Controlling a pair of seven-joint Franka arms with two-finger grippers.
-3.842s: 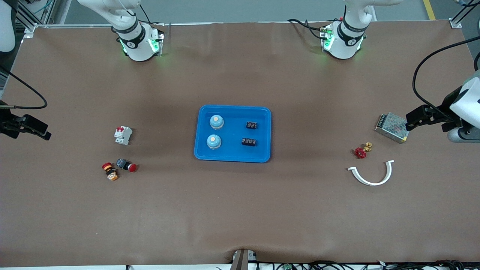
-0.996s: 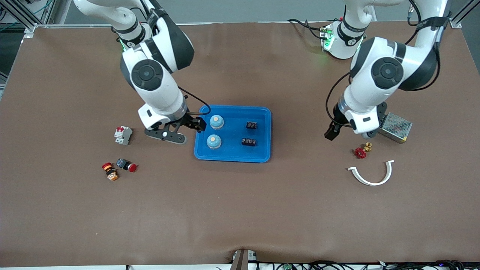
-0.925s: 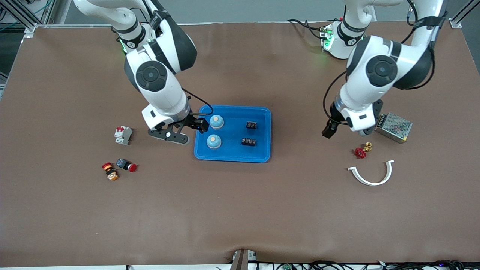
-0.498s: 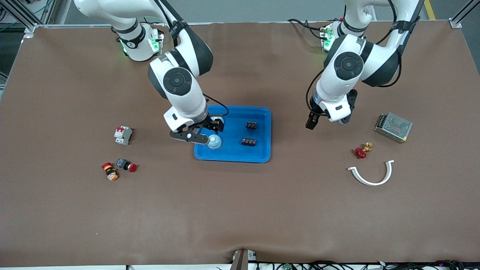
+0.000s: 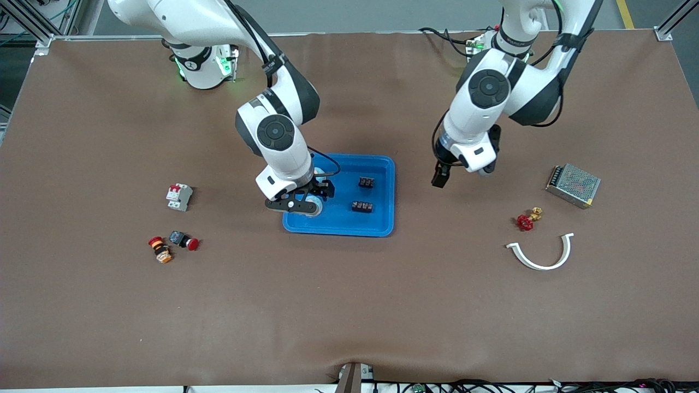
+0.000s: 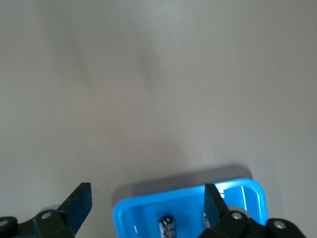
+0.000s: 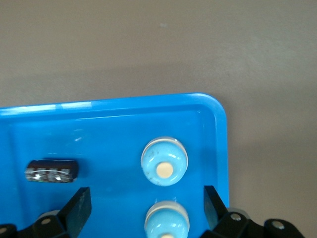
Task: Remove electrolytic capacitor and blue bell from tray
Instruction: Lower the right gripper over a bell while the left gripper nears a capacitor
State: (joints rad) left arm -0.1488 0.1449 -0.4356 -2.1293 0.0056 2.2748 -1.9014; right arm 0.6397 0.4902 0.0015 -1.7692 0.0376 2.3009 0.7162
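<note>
My right gripper (image 5: 312, 201) hangs with its fingers spread wide over the two blue bells (image 7: 164, 162) at the right arm's end of the blue tray (image 5: 382, 226), gripping nothing. My left gripper (image 5: 440, 178) is likewise spread and empty, over bare table beside the tray. The capacitors (image 5: 362, 206) lie in the tray toward it.
</note>
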